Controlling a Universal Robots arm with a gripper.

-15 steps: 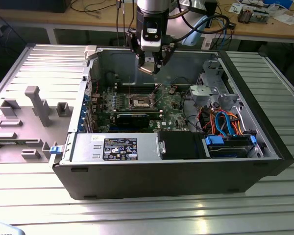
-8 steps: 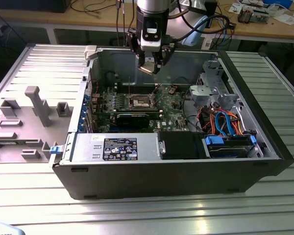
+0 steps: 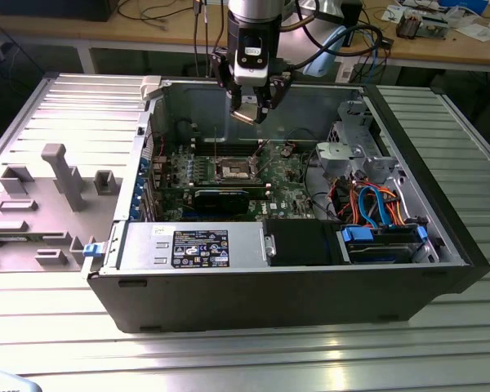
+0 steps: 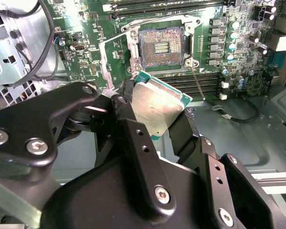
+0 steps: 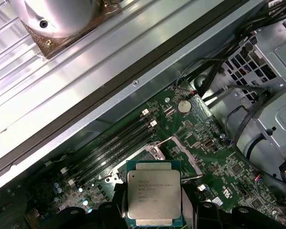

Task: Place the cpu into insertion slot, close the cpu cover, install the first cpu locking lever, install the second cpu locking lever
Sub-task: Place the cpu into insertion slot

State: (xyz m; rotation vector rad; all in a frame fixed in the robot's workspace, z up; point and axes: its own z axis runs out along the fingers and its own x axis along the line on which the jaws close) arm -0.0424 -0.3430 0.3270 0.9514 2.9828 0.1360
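jaws: clamped on silvery square cpu | insertion slot: dark-centred, uncovered

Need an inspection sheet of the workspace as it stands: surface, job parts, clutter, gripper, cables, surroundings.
surface: slatted metal table, with an open computer case lying on it.
cpu: held above the motherboard, not in the slot.
insertion slot: uncovered, contacts exposed, no chip in it.
clutter: grey fixture blocks on the table at the exterior view's left.
gripper: shut on the cpu, over the case.
cables: orange and blue cables inside the case at the exterior view's right; black cables by the drive cage.
surroundings: wooden bench behind, with loose items on it.
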